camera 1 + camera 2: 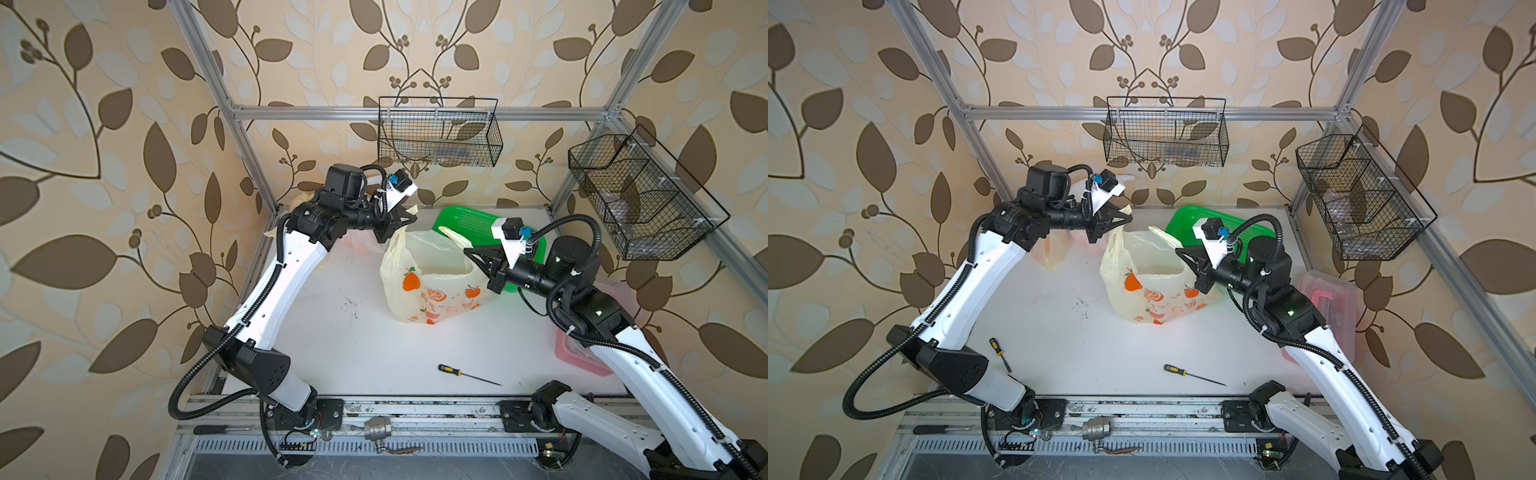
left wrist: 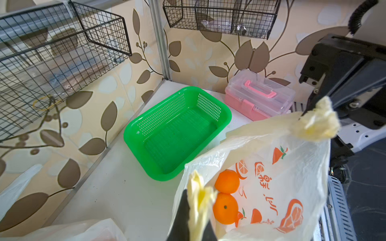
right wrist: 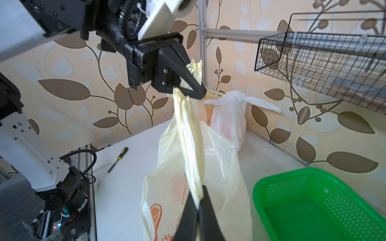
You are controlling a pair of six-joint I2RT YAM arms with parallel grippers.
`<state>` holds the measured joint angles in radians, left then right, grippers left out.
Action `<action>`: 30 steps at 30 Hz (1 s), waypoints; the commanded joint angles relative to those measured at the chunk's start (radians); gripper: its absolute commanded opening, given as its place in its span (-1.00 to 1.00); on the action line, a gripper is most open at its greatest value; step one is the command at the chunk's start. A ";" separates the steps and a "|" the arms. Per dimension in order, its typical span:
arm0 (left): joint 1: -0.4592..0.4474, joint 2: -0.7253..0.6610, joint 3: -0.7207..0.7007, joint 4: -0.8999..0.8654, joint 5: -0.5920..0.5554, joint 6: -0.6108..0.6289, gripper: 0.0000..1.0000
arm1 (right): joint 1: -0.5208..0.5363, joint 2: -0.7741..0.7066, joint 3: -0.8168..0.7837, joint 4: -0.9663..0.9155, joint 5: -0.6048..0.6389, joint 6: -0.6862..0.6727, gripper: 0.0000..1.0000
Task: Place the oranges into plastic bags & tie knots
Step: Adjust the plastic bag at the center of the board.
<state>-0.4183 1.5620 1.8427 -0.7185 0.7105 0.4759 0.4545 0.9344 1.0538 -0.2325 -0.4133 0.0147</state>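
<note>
Two-thirds through, at a guess. Counting a white bag [image 3: 227, 119] as done: standing at the back of the tabletop [image 1: 353, 340] behind the left arm, strap ends sticking out of its knot [image 3: 240, 97]. Making out a second bag [image 1: 1054, 249] beside it, mostly hidden by that arm, knot not showing.

Working now on a yellow printed bag [image 1: 432, 291] sitting mid-tabletop, with at least two oranges [image 2: 227, 181] lying inside. Clamping the left handle [image 2: 198, 200] in the left gripper [image 1: 409, 215], clenched on the bunched plastic. Pinching the right handle [image 2: 317, 123] in the right gripper [image 1: 467, 249], likewise closed on it, and stretching the mouth wide between them. Leaving undone: crossing the handles, looping and tightening the knot.

Finding no fruit in the green basket [image 2: 165, 110] just behind the bag, so probably needing no more loading.

Noting a pink box [image 2: 259, 98] near the basket, a screwdriver [image 1: 465, 374] lying at the front of the tabletop, another [image 1: 998, 353] by the left arm, and wire racks [image 1: 440, 137] hanging on the frame. Seeing nothing lying between grippers and bag. Expecting trouble only from thin plastic slipping and from the arms crowding each other while crossing.
</note>
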 commanded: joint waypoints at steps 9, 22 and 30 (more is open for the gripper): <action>0.000 -0.141 -0.212 0.159 0.024 -0.111 0.43 | -0.009 0.090 -0.103 0.173 0.044 0.132 -1.00; 0.000 -0.131 -0.212 0.193 0.065 -0.129 0.77 | -0.039 0.135 -0.172 0.380 0.051 0.265 -1.00; 0.000 -0.045 -0.183 0.220 0.018 -0.132 0.76 | -0.039 0.188 -0.195 0.448 0.059 0.291 -1.00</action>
<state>-0.4183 1.5024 1.6131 -0.5350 0.7235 0.3405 0.4183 1.1156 0.8860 0.1581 -0.3687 0.2855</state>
